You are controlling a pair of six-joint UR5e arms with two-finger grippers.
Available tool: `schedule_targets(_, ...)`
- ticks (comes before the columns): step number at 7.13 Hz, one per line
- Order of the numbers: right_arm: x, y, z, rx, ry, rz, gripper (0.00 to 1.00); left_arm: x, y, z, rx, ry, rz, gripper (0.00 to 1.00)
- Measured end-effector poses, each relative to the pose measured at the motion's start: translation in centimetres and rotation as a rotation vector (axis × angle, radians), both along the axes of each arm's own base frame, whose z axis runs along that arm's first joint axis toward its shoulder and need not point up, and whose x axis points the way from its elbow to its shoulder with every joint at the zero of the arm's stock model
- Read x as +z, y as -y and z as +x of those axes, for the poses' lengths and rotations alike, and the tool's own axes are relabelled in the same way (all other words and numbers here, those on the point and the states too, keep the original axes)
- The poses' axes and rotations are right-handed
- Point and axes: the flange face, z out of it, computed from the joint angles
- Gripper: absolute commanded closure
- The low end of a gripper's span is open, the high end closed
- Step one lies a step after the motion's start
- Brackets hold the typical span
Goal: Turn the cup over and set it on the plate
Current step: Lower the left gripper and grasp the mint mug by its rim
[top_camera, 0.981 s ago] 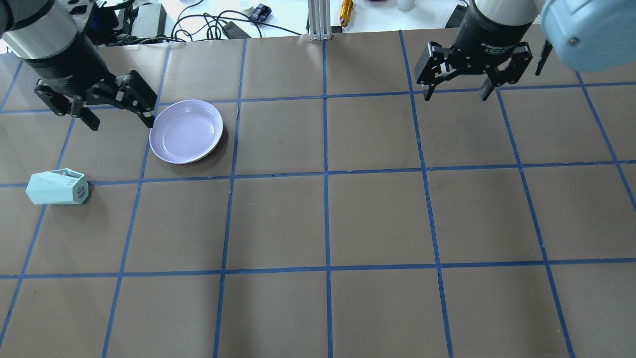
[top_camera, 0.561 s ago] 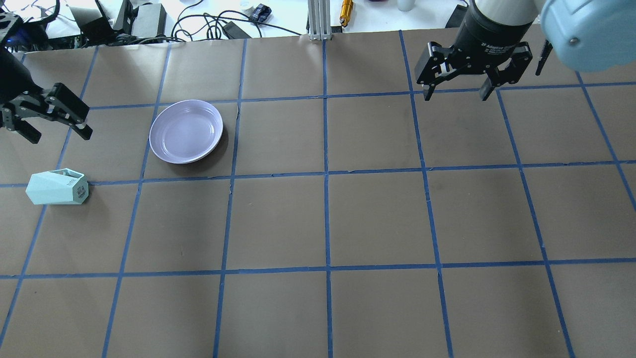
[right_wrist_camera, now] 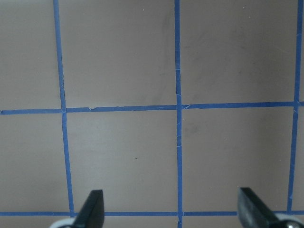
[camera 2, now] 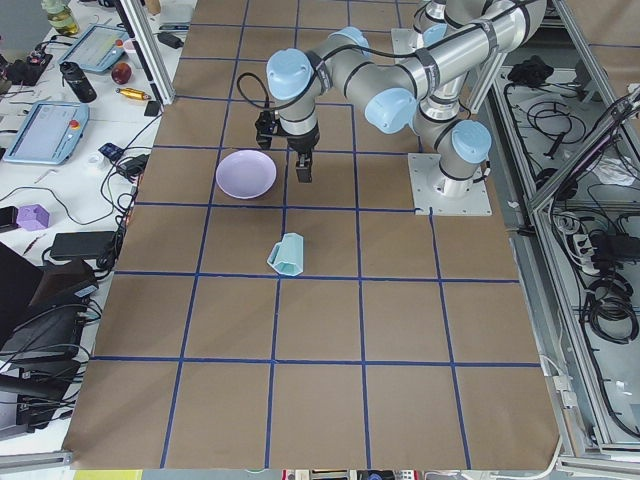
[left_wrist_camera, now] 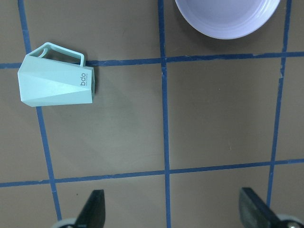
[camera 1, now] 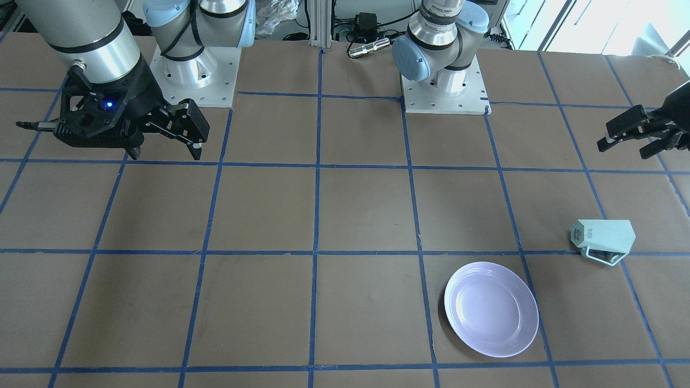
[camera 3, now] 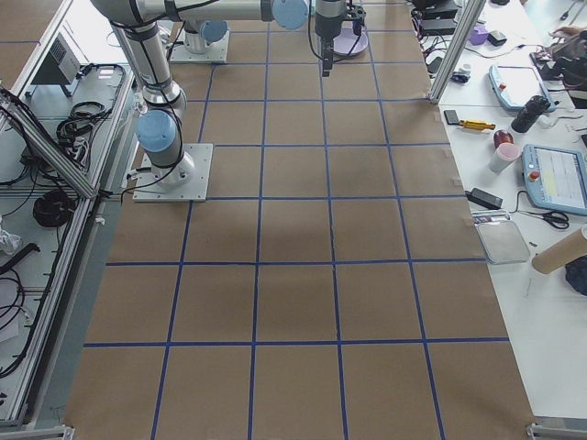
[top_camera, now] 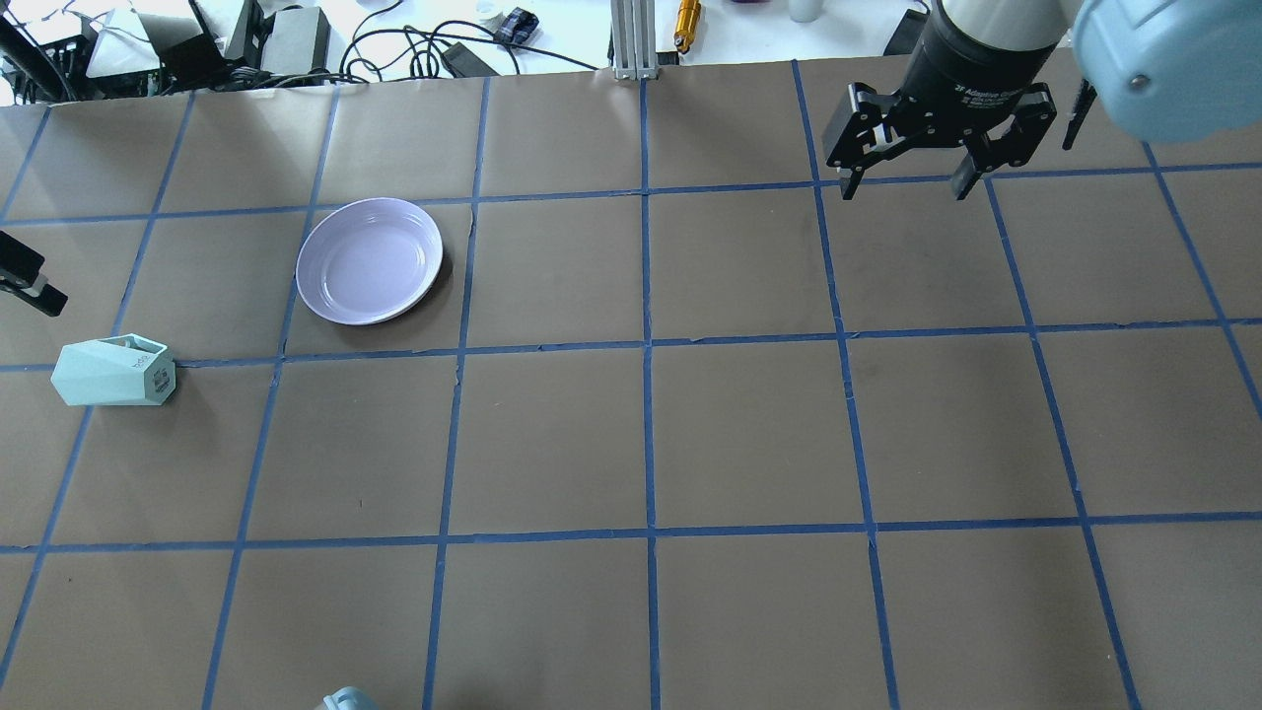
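Observation:
The cup (top_camera: 113, 373) lies on its side on the brown table, handle toward the far edge and base toward the plate; it also shows in the front view (camera 1: 604, 237) and the left wrist view (left_wrist_camera: 57, 85). The plate (top_camera: 370, 260) sits upright and bare one grid square away, and shows in the front view (camera 1: 491, 309) and at the top of the left wrist view (left_wrist_camera: 228, 19). My left gripper (camera 1: 625, 148) is open and empty, high above the table on the robot's side of the cup; overhead shows only one of its fingers (top_camera: 30, 286). My right gripper (top_camera: 907, 187) is open and empty, far off.
Blue tape divides the brown table into squares. Cables and power bricks (top_camera: 296, 39) and an aluminium post (top_camera: 631, 39) lie beyond the far edge. The two arm bases (camera 1: 194, 70) (camera 1: 444, 81) stand on the robot's side.
My left gripper has swung left from beside the plate to the overhead view's left edge, mostly out of frame. The cup, plate and right arm have not moved.

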Motion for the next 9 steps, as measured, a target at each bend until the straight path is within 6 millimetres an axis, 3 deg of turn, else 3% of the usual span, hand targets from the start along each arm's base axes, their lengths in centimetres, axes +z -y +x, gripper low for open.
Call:
schedule_targets(4,0.0,0.0,0.0,0.000,0.000,0.000,0.00,-8.0,0.1,11.1,0.010,-0.120,-0.028,0.00)
schedule_targets(7,0.0,0.0,0.0,0.000,0.000,0.000,0.00,-13.2,2.8,17.4,-0.023,-0.187,-0.044,0.02)
schedule_targets(9,0.0,0.0,0.0,0.000,0.000,0.000,0.00,-18.2,3.6,20.1,-0.004,-0.291,-0.043,0.02)
